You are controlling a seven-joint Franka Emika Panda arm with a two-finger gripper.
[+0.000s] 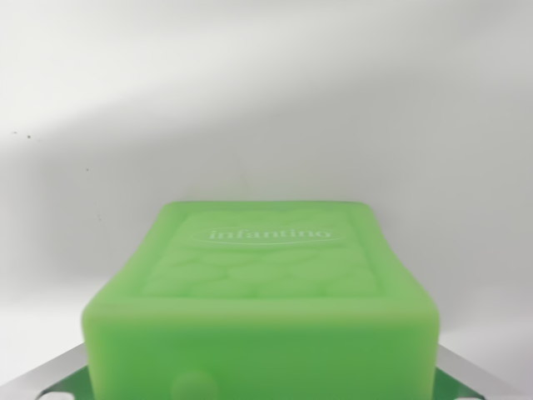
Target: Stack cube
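A soft green cube (262, 292) fills the lower middle of the wrist view, very close to the camera. Its top face shows a raised oval with the word "infantino" and an embossed pattern. My gripper (260, 379) holds it from both sides. Only grey and green finger parts show, at the bottom left (54, 375) and bottom right (479, 377), pressed against the cube's sides. The fingertips are hidden by the cube. No second cube is in view.
A plain white surface (266, 100) spreads behind and around the cube, with a soft shadow band across it. A few tiny dark specks (21, 135) lie at the left.
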